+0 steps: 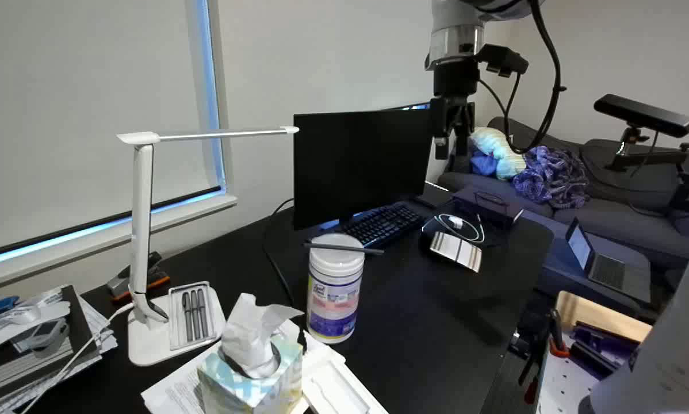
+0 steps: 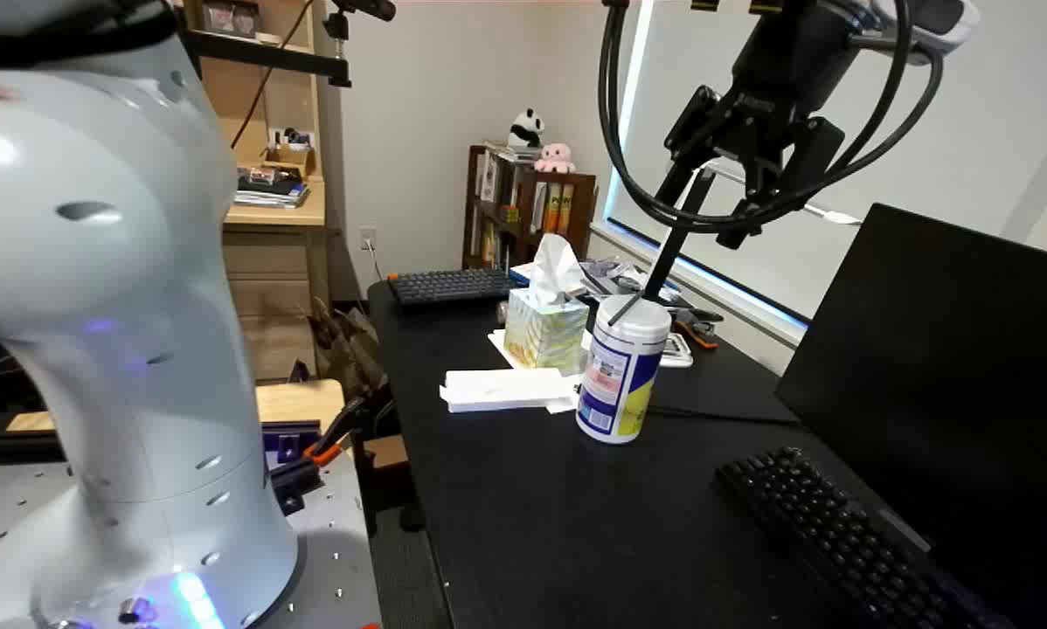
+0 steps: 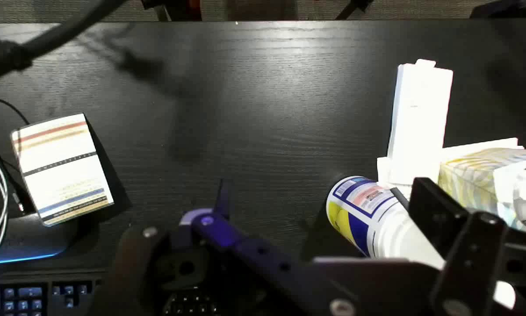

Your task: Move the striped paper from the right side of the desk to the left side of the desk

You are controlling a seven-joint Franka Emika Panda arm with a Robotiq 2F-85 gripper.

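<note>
The striped paper (image 1: 456, 250) lies on the right part of the black desk (image 1: 413, 339) in an exterior view, beside a coiled white cable and partly on a dark rounded object. It also shows at the left of the wrist view (image 3: 63, 166), with a shadow along its edge. It is out of view in an exterior view that shows the desk (image 2: 523, 507) from the monitor side. My gripper (image 1: 452, 148) is high above the desk, apart from the paper. In the wrist view its fingers (image 3: 324, 193) stand wide apart with nothing held between them.
A white canister (image 1: 334, 299) with a dark stick on its lid stands mid-desk. A tissue box (image 1: 252, 374), white papers and a white tray (image 1: 339, 391) are beside it. A white lamp (image 1: 143, 224), monitor (image 1: 362, 167) and keyboard (image 1: 385, 224) stand toward the back.
</note>
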